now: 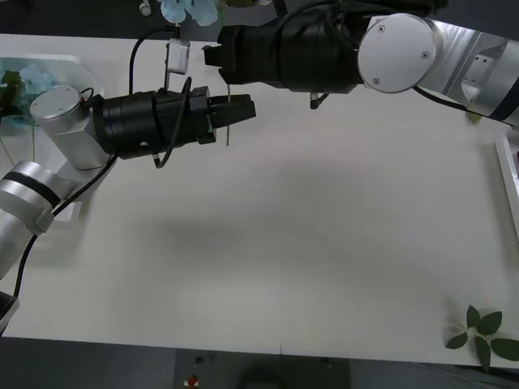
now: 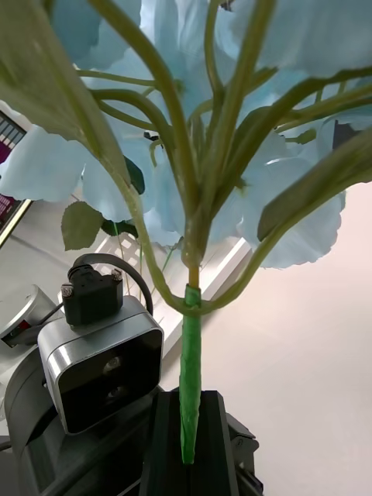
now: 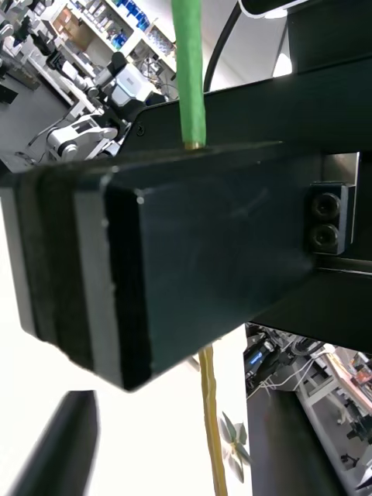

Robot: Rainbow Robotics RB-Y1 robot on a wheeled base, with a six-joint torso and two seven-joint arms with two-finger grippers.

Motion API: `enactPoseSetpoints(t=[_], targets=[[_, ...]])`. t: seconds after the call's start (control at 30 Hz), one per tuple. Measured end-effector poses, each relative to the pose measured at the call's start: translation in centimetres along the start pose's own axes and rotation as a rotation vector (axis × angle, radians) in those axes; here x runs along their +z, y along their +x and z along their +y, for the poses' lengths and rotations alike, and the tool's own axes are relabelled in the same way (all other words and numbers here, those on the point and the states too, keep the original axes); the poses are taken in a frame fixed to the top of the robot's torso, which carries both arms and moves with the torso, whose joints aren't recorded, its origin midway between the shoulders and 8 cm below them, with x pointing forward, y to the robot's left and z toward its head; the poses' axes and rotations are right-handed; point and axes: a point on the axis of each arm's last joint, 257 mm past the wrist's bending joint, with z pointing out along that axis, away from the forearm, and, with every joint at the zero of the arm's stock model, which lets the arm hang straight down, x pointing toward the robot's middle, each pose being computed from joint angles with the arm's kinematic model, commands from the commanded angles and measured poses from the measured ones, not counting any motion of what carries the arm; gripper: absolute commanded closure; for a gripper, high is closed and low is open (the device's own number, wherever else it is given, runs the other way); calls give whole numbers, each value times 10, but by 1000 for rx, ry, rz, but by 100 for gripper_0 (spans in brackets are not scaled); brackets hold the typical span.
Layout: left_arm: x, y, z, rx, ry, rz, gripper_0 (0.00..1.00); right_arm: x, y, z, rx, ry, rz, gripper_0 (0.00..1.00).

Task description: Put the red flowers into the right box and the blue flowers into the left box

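My right gripper (image 1: 212, 57) reaches in from the right at the table's far side and is shut on the green-taped stem (image 2: 188, 364) of a blue flower (image 1: 188, 10), whose pale head rises at the top edge. The bare lower stem (image 1: 229, 134) hangs below it. My left gripper (image 1: 243, 109) comes from the left, just beneath the right one, and stands open, with the lower stem (image 3: 211, 418) passing between its fingers (image 3: 62, 442). Another blue flower (image 1: 34, 79) lies in the left box (image 1: 49, 58). The right box (image 1: 509, 166) shows as a pale rim. The red flowers are out of view.
A loose green leaf sprig (image 1: 485, 332) lies at the table's near right corner. The wide white tabletop (image 1: 308, 243) stretches between the two boxes. The left arm's wrist camera (image 2: 97, 372) sits close beside the held stem.
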Motion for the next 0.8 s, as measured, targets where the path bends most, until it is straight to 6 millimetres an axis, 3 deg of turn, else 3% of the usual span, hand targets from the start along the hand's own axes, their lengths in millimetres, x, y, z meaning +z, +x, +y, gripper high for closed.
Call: enactPoseSetpoints(t=[0.37,0.4,0.43,0.47,0.8], targets=[[0,0,0,0,0,-1,100,0,0,-1,1,2,-1,100],[0,0,0,0,0,-1,100,0,0,-1,1,2,-1,81],[0,0,0,-1,0,-1,100,0,0,-1,1,2,-1,31],[0,0,0,-1,0,-1,100,0,0,-1,1,2,-1,2],[0,-3,-1,-6,5,-11,100,0,0,-1,1,2,-1,0]])
